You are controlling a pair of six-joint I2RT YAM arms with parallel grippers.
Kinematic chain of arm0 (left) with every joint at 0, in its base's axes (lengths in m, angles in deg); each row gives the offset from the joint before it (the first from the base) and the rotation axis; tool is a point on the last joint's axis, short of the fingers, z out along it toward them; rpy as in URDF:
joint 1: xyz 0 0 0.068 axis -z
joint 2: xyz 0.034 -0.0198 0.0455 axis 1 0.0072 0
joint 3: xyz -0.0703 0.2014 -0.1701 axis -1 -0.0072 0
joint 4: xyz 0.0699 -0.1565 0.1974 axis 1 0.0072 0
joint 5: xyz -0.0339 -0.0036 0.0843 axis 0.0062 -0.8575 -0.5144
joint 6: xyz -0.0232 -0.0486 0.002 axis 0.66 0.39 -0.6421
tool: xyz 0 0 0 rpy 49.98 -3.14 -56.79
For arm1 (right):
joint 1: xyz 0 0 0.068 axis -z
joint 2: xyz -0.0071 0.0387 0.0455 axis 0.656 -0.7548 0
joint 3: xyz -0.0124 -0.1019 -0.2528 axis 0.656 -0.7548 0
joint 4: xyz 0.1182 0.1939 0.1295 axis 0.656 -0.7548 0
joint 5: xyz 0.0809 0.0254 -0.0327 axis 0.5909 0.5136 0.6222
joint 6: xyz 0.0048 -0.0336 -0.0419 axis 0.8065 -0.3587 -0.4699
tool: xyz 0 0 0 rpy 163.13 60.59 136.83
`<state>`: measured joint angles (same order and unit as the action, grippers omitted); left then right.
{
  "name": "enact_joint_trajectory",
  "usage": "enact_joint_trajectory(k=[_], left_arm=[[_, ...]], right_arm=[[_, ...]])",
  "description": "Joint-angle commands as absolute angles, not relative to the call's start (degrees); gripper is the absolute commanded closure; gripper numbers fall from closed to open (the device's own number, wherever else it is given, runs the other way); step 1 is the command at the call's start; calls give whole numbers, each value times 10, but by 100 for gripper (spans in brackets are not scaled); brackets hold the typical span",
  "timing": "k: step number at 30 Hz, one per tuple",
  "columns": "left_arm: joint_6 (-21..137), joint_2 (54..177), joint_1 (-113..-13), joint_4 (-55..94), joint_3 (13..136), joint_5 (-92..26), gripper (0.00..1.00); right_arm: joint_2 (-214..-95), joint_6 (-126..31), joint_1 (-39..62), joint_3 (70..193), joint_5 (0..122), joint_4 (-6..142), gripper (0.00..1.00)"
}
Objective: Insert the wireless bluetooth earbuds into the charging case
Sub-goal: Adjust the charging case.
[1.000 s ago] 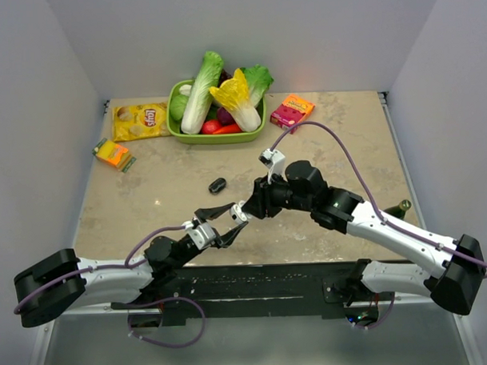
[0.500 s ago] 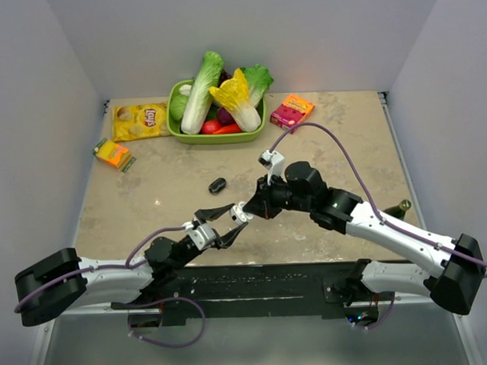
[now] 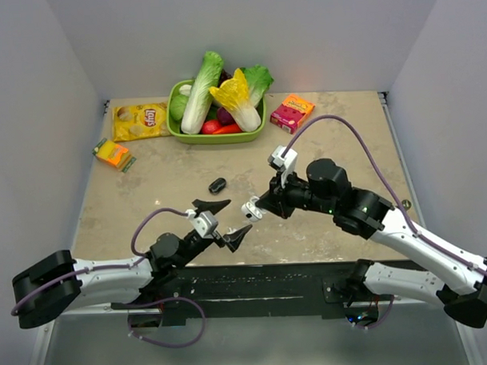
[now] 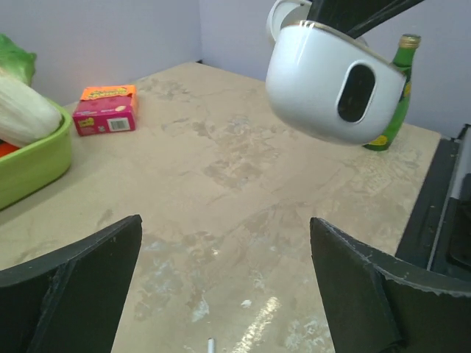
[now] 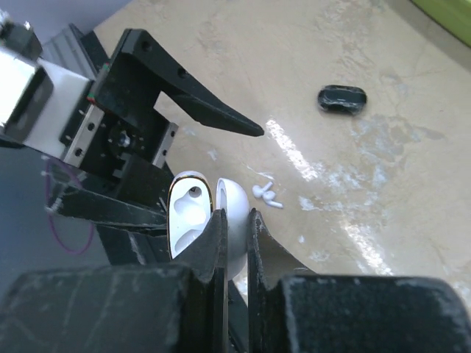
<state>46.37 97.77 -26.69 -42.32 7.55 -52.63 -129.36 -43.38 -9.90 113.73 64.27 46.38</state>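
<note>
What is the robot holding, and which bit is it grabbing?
The right hand pinches the open charging case by its rounded white half, next to the half with the sockets. The left hand is open and holds nothing.

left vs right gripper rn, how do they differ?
The left gripper has its jaws spread wide and holds nothing; the right gripper is shut on the charging case. The left gripper's fingers are far apart, while the right gripper's fingers pinch one half of the opened case, holding it clear of the table. Both have black fingers and face each other near the table's front middle.
</note>
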Motion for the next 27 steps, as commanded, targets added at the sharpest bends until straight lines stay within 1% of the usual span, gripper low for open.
enact_joint_trajectory(k=[1,2,3,4,6,9,11,14,15,17,18,23,24,26,27], left_arm=[[537,931,-283,-350,117,-430,0],[568,924,-302,-353,109,-382,0],[586,920,-312,-367,102,-283,1],[608,915,-322,-405,96,-247,2],[673,916,-348,-424,91,-174,4],[715,931,-361,-433,99,-128,4],[716,942,-361,-444,104,-115,4],[693,961,-361,-422,127,-88,11],[688,965,-361,-415,134,-82,17],[671,973,-361,-411,142,-78,25],[667,973,-361,-411,144,-78,30],[652,973,-361,-401,150,-98,34],[651,973,-361,-399,151,-99,37],[647,977,-361,-394,156,-99,39],[645,979,-361,-392,157,-98,43]], right_arm=[[-1262,-523,-152,1136,570,442,100],[-1254,-539,-164,1126,545,454,100],[-1230,-573,-173,1113,543,465,100],[-1219,-575,-179,1095,541,476,100],[-1206,-585,-179,1093,550,475,100],[-1216,-594,-180,1114,562,442,100],[-1234,-598,-183,1128,579,429,100],[-1254,-598,-186,1134,609,426,100],[-1256,-597,-186,1134,622,426,100],[-1261,-593,-186,1134,629,427,100],[-1263,-592,-186,1135,634,427,100],[-1270,-589,-186,1139,650,424,100],[-1270,-588,-186,1139,651,424,100],[-1273,-588,-187,1137,652,425,100],[-1273,-588,-187,1137,653,426,100]])
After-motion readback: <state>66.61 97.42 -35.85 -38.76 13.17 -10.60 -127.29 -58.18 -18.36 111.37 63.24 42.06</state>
